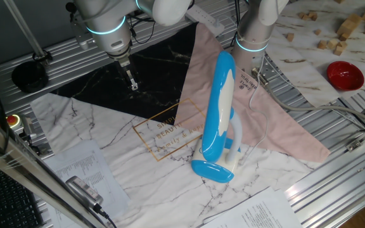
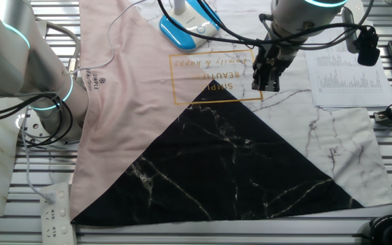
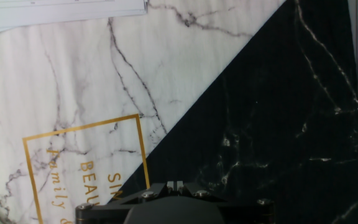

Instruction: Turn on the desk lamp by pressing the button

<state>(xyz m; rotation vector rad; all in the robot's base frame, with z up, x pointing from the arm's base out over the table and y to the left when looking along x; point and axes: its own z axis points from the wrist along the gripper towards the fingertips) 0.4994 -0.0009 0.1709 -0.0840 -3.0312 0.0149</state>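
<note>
The desk lamp (image 1: 218,114) is standing at the centre of one fixed view, its long blue and white head running from the upper middle down to the oval blue base (image 1: 211,170) at lower centre, with the white curved neck (image 1: 236,136) showing on the right side. It is resting on the marble-patterned worktop (image 1: 106,136), partly over a pink cloth (image 1: 277,126) that is spreading toward the right. In the other fixed view only the lamp's base is showing, at the top centre of the frame. The end effector (image 1: 132,82) is hanging in the upper left of one fixed view, above the black marble triangle (image 1: 132,79), well apart from the lamp. In the other fixed view it is sitting right of top centre, near the gold-lettered square (image 2: 213,78). In the hand view the two fingertips (image 3: 171,185) are showing at the bottom centre pressed against each other, gripping nothing. A red bowl (image 1: 345,74) is sitting at the right edge of one fixed view, with small wooden blocks (image 1: 344,28) scattered in the upper right corner. Printed paper sheets (image 1: 81,168) are lying at the lower left.
</note>
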